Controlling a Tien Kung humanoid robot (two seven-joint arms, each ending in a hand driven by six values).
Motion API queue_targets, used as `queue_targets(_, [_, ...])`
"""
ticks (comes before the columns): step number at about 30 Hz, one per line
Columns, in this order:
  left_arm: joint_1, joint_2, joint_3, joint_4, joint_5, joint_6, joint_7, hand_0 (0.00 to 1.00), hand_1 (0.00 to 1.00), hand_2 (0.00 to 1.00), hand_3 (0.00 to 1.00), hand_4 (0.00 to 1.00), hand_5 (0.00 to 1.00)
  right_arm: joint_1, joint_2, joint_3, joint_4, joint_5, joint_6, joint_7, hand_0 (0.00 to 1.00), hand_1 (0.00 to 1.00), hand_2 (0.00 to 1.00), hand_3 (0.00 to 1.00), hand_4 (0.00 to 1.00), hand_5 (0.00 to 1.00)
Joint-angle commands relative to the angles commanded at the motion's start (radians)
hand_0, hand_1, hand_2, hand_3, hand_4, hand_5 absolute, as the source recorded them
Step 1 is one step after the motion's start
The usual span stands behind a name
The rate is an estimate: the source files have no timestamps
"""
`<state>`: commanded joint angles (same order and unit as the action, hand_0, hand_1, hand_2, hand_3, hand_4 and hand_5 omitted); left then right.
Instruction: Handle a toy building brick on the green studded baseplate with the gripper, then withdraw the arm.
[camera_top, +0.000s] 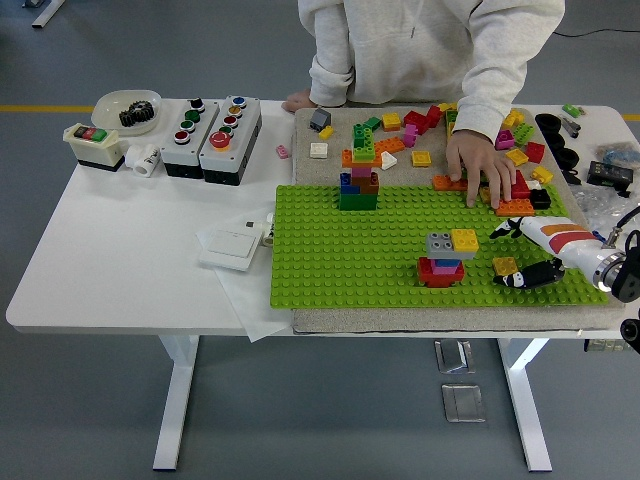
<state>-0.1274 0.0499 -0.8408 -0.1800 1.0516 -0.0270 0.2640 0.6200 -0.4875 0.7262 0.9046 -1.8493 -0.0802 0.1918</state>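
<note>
White desk (120, 250), green baseplate (340, 250): right hand (522, 255) hovering fingers apart around yellow brick (505, 266), not clamping; person's hand (481, 166) sorting far bricks.

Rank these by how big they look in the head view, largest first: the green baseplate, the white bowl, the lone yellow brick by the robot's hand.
1. Green baseplate
2. White bowl
3. Yellow brick

The differences are plain; nearness doesn't affect the order.

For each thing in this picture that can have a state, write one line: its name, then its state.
right hand: open, fingers either side of the yellow brick, not gripping
yellow brick: flat on the green baseplate
brick tower: upright
person's hand: resting on loose bricks
</note>
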Motion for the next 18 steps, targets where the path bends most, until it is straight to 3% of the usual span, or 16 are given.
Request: queue_targets(18, [-0.005, 0.0, 0.017, 0.0, -0.021, 0.0, -0.003, 0.783, 0.712, 0.638, 0.562, 0.585, 0.61, 0.008, -0.001, -0.004, -0.055, -0.012, 0.016, 0.006, 0.75, 0.671, 0.71, 0.613, 0.851, 0.352])
